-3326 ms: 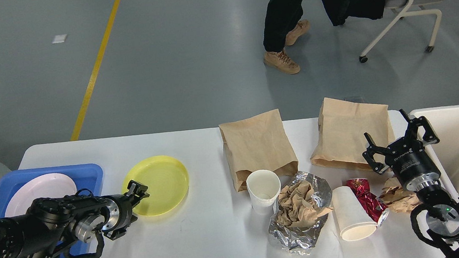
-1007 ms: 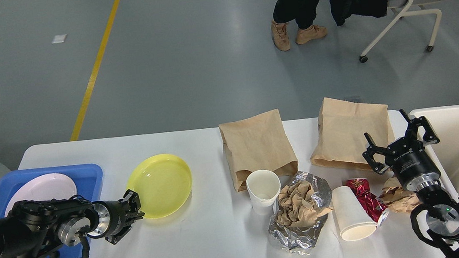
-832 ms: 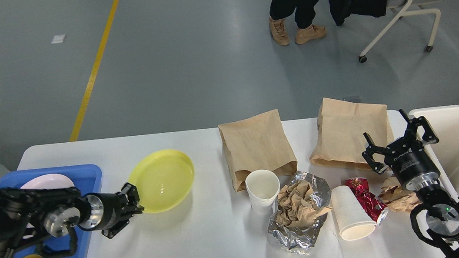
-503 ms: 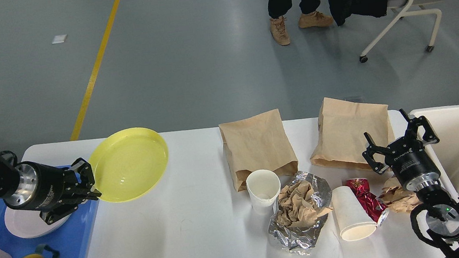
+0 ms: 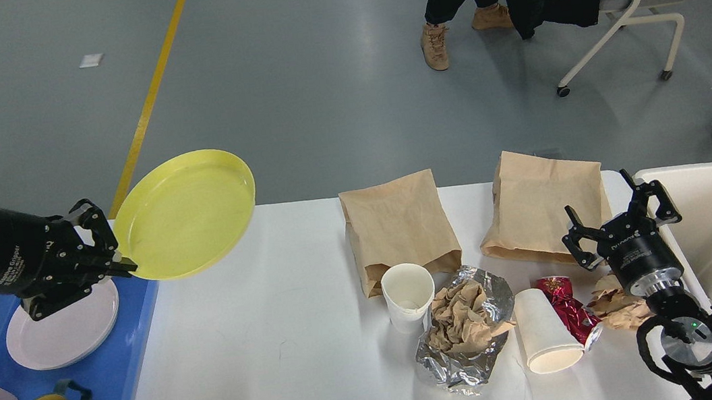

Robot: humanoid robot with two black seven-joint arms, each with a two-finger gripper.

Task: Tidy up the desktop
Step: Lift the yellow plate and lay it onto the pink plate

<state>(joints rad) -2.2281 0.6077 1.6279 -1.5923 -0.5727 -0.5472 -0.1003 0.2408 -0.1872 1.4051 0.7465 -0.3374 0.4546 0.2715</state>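
Holding the round yellow plastic plate (image 5: pixel 184 214) by its near rim, my left gripper (image 5: pixel 106 258) is pinched on it above the blue plastic tray (image 5: pixel 126 378). It looks light, stiff and slick, so I judge the raised rim the only sound hold. Rightward, the white counter (image 5: pixel 269 374) carries brown paper bags (image 5: pixel 400 225), cups and crumpled foil (image 5: pixel 463 350). My right gripper (image 5: pixel 623 215) hangs spread, holding nothing.

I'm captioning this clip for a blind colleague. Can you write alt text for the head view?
The left gripper holds a yellow plate by its rim, lifted and tilted above the desktop, beside a blue tray of dishes. The right gripper hangs open over paper bags, cups and wrappers.
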